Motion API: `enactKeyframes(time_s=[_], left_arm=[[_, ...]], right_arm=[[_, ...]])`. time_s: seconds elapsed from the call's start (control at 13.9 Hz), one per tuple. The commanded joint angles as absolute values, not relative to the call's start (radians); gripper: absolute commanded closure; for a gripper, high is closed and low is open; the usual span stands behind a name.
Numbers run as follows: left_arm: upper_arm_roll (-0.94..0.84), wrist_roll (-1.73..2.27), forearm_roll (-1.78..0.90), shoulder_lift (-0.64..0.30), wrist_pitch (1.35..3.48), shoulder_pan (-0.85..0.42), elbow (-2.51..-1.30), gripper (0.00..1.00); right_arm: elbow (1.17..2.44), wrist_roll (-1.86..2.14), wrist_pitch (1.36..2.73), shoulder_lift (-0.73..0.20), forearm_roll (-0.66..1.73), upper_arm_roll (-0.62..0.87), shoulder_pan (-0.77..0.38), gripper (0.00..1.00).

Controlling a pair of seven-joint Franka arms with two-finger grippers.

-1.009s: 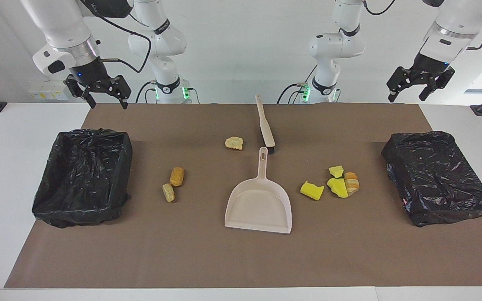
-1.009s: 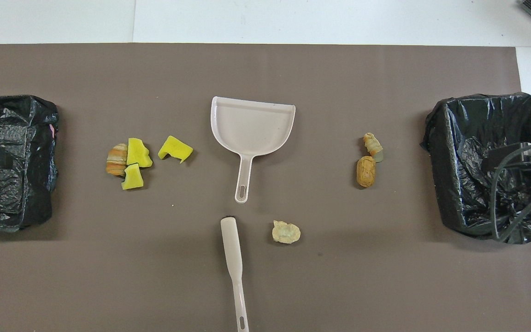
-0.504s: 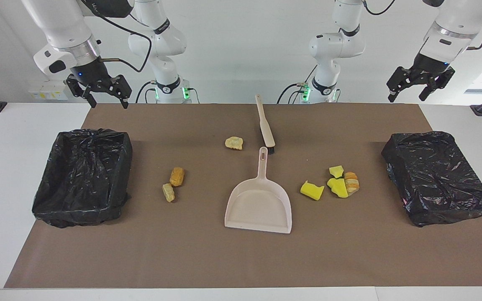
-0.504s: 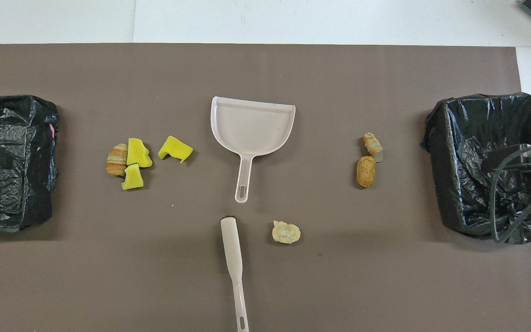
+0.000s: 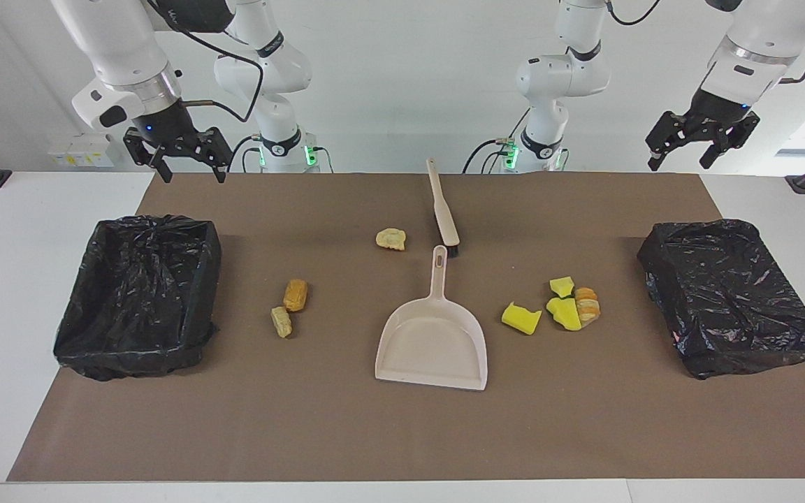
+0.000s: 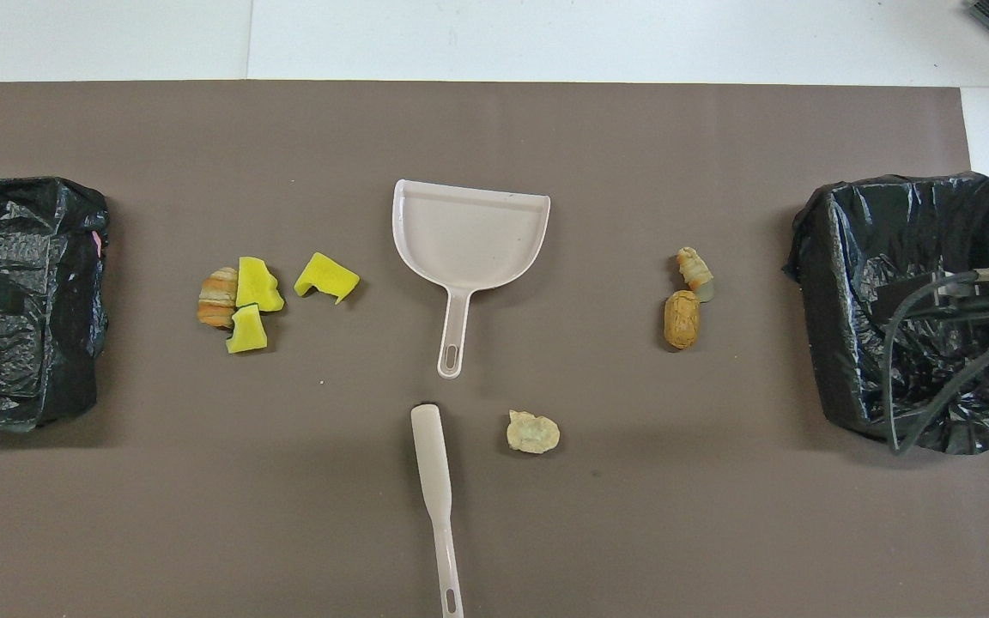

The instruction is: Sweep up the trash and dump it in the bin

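Observation:
The trash lies in three spots on the brown mat. Yellow foam chunks and a striped bread-like lump sit toward the left arm's end. Two tan lumps sit toward the right arm's end. A pale crinkled piece lies beside the brush. The beige dustpan lies mid-mat, its handle pointing at the robots. My right gripper hangs open and empty high over the bin at its end. My left gripper waits open and empty, high over its end.
Two bins lined with black bags stand on the mat, one at the right arm's end, one at the left arm's end. White tabletop surrounds the mat.
My right gripper has shifted a little toward the middle of the table and turned slightly. The left arm and everything on the mat have stayed put.

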State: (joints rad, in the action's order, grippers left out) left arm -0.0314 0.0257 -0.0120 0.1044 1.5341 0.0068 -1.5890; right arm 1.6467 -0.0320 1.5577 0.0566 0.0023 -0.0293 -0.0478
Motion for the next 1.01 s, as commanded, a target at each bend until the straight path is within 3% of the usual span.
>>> enactKeyframes(time_s=[0.0, 0.36, 0.94], left_arm=[[-0.037, 0.034, -0.015, 0.117, 1.522, -0.003, -1.595, 0.0], [-0.054, 0.043, -0.026, 0.135, 1.539, -0.047, -1.646, 0.0], [-0.058, 0.346, -0.058, 0.336, 1.598, -0.392, -2.032, 0.0]], right_arm=[[1.654, -0.06, 1.606, 0.031, 0.025, 0.009, -0.054, 0.0], [1.655, -0.147, 1.706, -0.05, 0.029, 0.02, -0.133, 0.0], [1.675, -0.164, 1.747, -0.086, 0.029, 0.021, -0.161, 0.0]])
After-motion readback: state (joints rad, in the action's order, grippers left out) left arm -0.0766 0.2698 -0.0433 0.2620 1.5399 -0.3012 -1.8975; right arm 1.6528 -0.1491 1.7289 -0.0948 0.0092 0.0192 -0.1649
